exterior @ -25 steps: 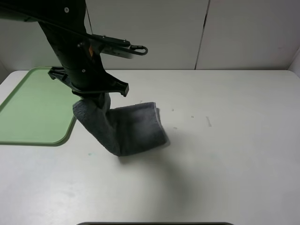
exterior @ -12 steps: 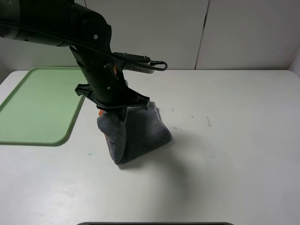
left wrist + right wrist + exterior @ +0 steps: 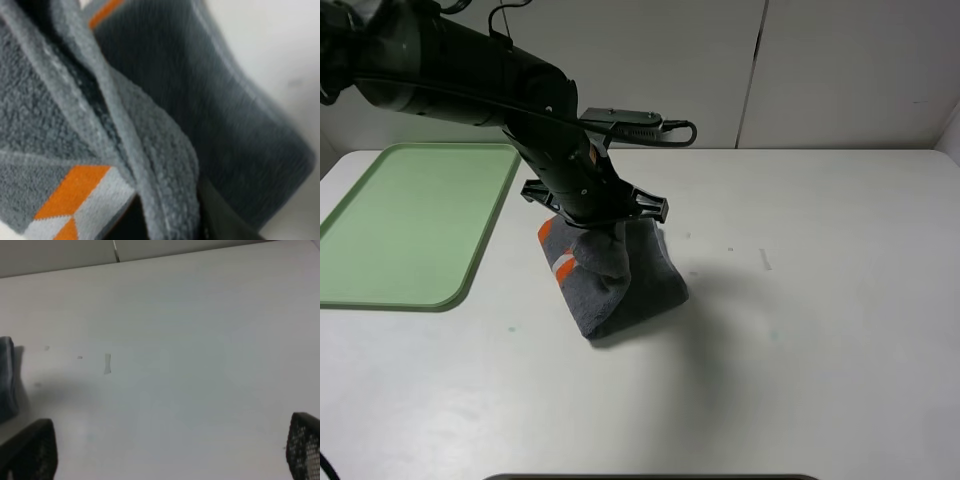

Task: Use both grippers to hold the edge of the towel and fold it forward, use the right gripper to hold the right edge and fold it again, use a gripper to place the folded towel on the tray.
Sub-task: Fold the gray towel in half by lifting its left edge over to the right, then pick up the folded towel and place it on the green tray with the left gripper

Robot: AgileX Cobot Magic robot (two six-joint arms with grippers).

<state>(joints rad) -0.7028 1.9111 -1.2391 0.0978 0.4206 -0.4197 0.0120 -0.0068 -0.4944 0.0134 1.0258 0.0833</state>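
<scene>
The dark grey towel [image 3: 638, 282] lies folded and bunched on the white table, its orange-and-white stripe band [image 3: 557, 256] facing left. My left gripper [image 3: 599, 230] is shut on a raised fold of the towel at its upper left. The left wrist view is filled with towel folds [image 3: 240, 125], the stripe band [image 3: 70, 195] and the pale hem [image 3: 115, 115], with dark jaw parts low in the picture. The light-green tray [image 3: 410, 220] lies at the far left, apart from the towel. My right gripper [image 3: 167, 442] is open and empty over bare table; the towel's end [image 3: 7, 380] shows at that view's edge.
A white wall with a vertical seam [image 3: 752, 75] stands behind the table. A loose black cable [image 3: 665, 127] hangs off the left arm. A small scuff mark [image 3: 765, 259] is on the table right of the towel. A dark edge [image 3: 650, 477] runs along the table front.
The left arm has swung right, away from the tray, carrying the held towel fold with it. The towel has bunched up and the orange stripe band now shows.
</scene>
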